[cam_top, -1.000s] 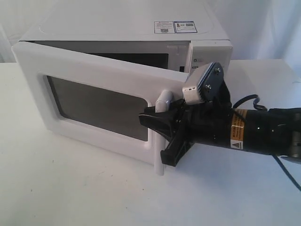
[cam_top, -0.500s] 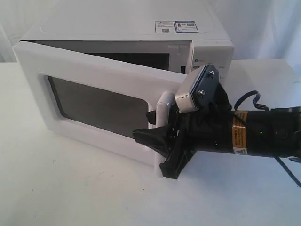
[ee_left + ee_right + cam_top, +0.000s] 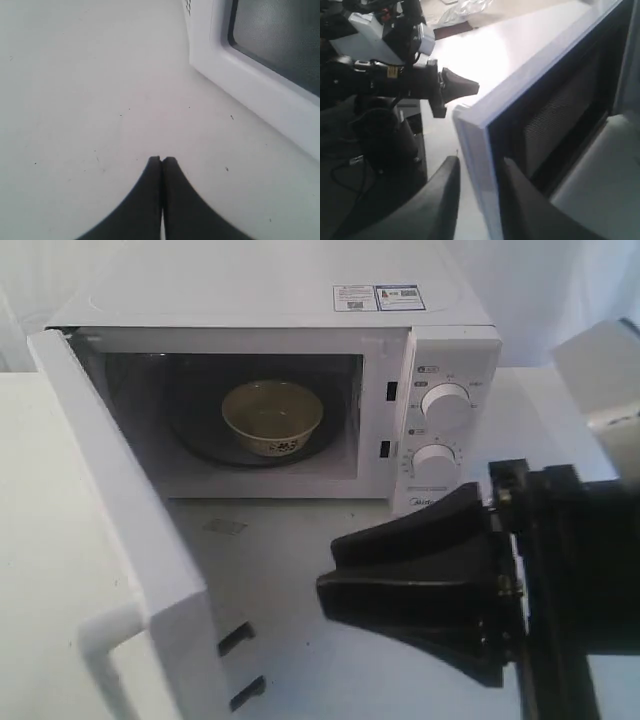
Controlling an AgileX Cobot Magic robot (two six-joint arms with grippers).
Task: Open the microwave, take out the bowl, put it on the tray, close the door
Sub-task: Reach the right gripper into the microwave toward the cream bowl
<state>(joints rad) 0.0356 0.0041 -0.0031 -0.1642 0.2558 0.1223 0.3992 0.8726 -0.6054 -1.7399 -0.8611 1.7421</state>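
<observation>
The white microwave point(image 3: 300, 300) stands open, and the cream bowl point(image 3: 272, 415) sits upright in the middle of its dark cavity. The door point(image 3: 110, 500) is swung far out to the left, its bar handle point(image 3: 105, 640) at the lower left. My right gripper point(image 3: 328, 575) hovers in front of the microwave, pointing left and apart from the door. Its jaws are open, and the door's free edge point(image 3: 470, 140) shows in the gap between them point(image 3: 480, 160). My left gripper point(image 3: 161, 159) is shut and empty over bare table, beside the door's outer face point(image 3: 260, 90). The tray is under the bowl.
Two round knobs point(image 3: 445, 400) point(image 3: 437, 458) sit on the microwave's right panel. White table point(image 3: 300, 560) stretches in front of the cavity. The left arm's shut gripper point(image 3: 470, 89) shows beyond the door's top corner.
The door has swung from part open to wide open on the left, uncovering the bowl. My right gripper has let go of the handle and now sits further right.
</observation>
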